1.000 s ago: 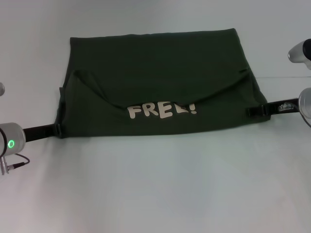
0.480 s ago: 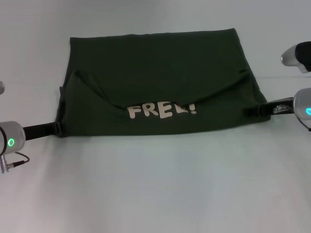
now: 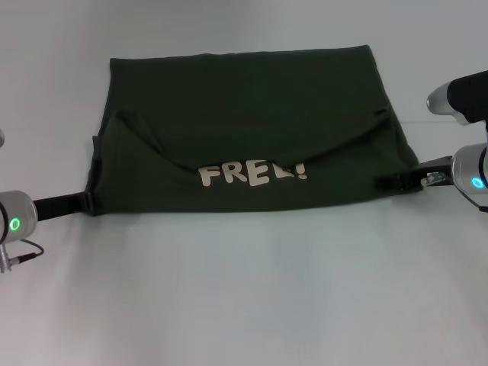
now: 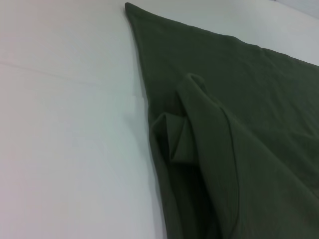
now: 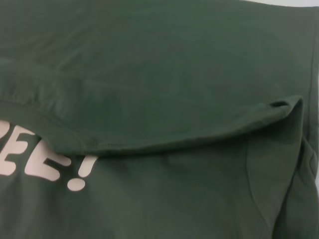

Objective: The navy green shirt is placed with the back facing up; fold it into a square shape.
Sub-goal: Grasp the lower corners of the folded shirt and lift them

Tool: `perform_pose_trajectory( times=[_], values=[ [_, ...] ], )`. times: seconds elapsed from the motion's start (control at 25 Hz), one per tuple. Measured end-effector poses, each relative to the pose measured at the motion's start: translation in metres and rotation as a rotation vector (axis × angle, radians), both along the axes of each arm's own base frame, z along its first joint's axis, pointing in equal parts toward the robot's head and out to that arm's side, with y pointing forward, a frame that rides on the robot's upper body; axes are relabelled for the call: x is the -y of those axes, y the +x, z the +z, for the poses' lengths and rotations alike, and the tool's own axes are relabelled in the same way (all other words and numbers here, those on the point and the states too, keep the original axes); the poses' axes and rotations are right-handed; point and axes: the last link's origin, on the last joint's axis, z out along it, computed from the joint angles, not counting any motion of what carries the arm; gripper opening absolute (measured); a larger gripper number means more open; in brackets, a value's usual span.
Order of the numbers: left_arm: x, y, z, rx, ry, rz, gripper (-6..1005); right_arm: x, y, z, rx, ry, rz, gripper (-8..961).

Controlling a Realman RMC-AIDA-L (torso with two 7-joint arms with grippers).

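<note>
Shirt [image 3: 252, 130] flat on table [image 3: 244, 297], mid-fold | near part doubled over, cream lettering [image 3: 254, 174] up, not yet square | left gripper [image 3: 90, 202] at near-left corner, right gripper [image 3: 393, 181] at near-right edge | finger state: cannot tell for either.
</note>
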Motion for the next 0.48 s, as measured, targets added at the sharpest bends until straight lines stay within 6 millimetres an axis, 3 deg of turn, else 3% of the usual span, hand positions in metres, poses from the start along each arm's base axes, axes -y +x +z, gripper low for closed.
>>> perform_pose_trajectory(
  times=[0.24,0.48],
  values=[
    [0.0001,-0.0003,0.0002,0.000,0.001,0.000,11,0.0020,0.0026,-0.0005,0.008,-0.008,0.004,736],
    [0.0000,-0.0002,0.0002,-0.001,0.001,-0.001,11,0.0016,0.0039,0.0018,0.005,-0.001,0.001,637]
  ],
)
